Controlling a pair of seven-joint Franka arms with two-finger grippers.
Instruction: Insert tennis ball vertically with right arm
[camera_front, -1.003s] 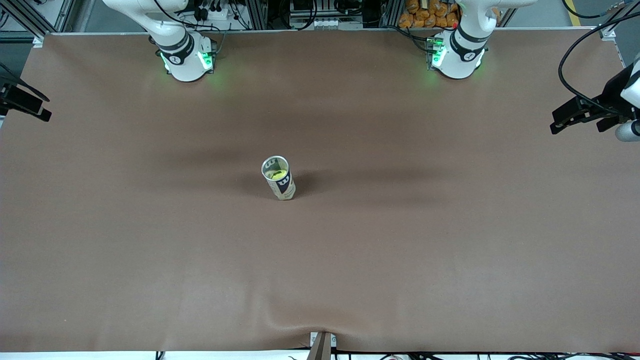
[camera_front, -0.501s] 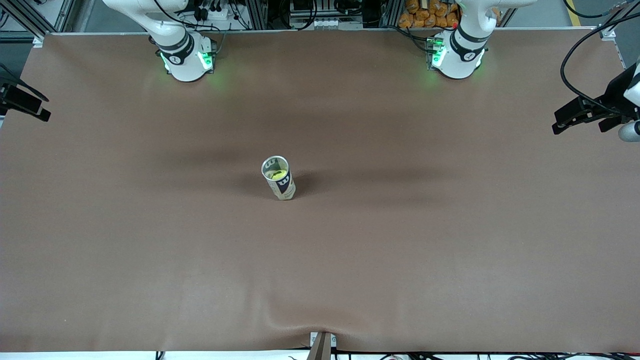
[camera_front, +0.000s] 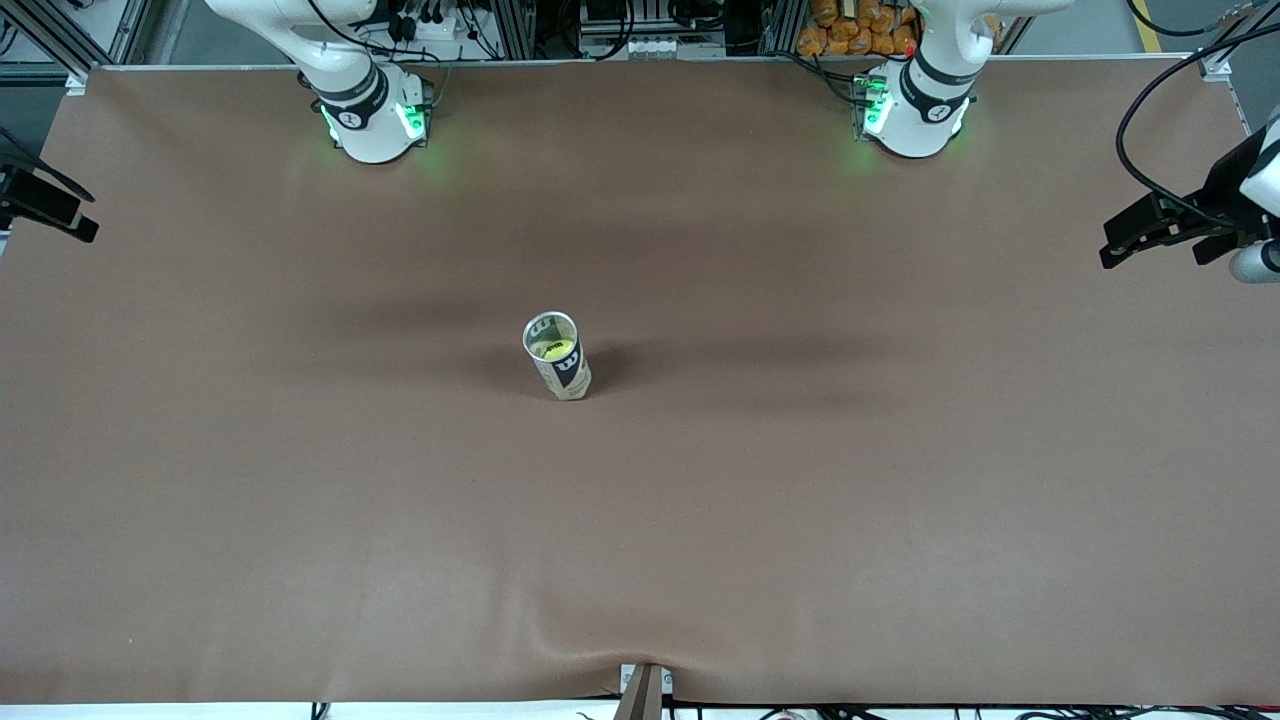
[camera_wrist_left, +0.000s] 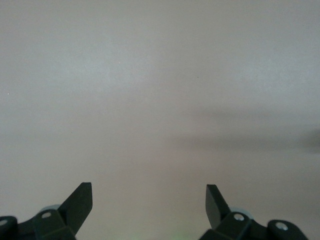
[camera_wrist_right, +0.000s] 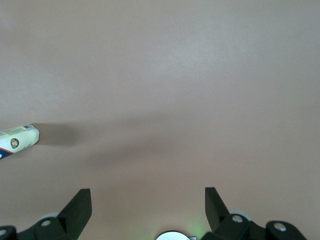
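Desk (camera_front: 300, 520): unchanged across the last second. Upright can (camera_front: 558, 358), mid-desk, tennis ball (camera_front: 552, 349) already inside. Our right gripper (camera_wrist_right: 148, 200) and left gripper (camera_wrist_left: 149, 199): fingers spread, empty, hovering at the ends. We judge insertion complete.

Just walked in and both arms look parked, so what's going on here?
Nothing is being handled right now. An upright tennis ball can stands mid-table with a yellow tennis ball already inside its open top. The right gripper is open and empty, up over bare table at the right arm's end. The left gripper is open and empty too, over bare table at the left arm's end.
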